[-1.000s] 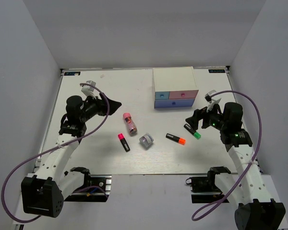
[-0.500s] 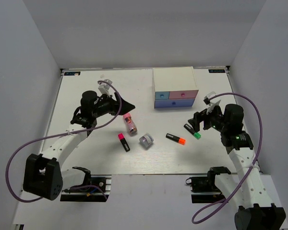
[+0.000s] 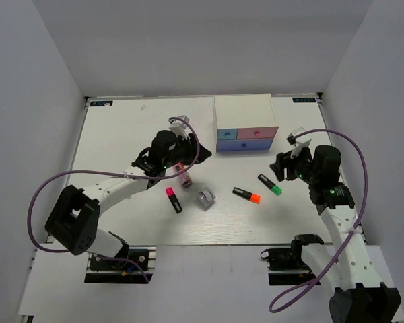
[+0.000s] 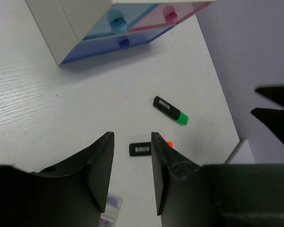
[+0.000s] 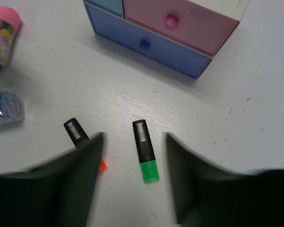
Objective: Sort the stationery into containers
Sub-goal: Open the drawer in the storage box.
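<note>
Left gripper [image 4: 131, 136] hovers well above the white table [image 3: 114, 134], its black fingers a narrow gap apart with nothing between them, right by the small pink-capped cylinder [image 3: 185, 179]. Nearer the arms lie the stubby black marker with a pink end [image 3: 174, 200], the small silvery grey block [image 3: 204, 197] and the orange-ended black marker [image 3: 246, 195]. Behind them stands the white box organiser [image 3: 246, 121], its pastel drawers flush. The green-ended black marker [image 5: 145, 150] lies under the right gripper [image 5: 135, 138], whose fingers are spread wide and empty.
</note>
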Action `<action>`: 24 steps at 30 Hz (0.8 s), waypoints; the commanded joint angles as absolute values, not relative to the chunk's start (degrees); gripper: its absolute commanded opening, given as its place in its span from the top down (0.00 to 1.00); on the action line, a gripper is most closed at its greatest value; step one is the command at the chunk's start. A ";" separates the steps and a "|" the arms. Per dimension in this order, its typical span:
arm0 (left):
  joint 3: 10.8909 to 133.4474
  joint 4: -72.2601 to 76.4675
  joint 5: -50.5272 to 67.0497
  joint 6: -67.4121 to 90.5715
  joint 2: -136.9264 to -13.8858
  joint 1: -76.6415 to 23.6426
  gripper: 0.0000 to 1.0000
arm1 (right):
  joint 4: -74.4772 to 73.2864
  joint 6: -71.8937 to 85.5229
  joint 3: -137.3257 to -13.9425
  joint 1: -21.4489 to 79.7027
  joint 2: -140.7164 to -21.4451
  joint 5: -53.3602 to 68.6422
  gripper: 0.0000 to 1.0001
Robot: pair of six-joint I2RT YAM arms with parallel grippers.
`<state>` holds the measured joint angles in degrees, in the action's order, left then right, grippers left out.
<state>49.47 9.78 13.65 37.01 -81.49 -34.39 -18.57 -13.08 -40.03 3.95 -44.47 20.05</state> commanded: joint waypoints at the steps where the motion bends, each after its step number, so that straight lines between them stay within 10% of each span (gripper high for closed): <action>1: 50.27 16.77 2.66 41.39 -83.48 -36.91 0.54 | -16.71 -12.05 -39.99 4.13 -42.81 22.68 0.69; 3: 50.27 17.49 0.19 43.40 -85.59 -38.93 0.55 | -16.35 -10.99 -39.90 4.22 -42.28 22.33 0.88; 8: 54.66 17.49 -9.65 46.84 -92.53 -43.06 0.41 | -13.54 -9.14 -38.76 4.22 -39.82 19.78 0.52; 24: 68.46 22.15 -27.41 48.96 -108.88 -49.75 0.31 | -11.87 -7.21 -37.79 4.31 -36.74 18.90 0.46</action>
<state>64.75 20.62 -23.92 49.36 -108.14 -49.41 -14.44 -7.86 -37.67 4.14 -37.52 18.55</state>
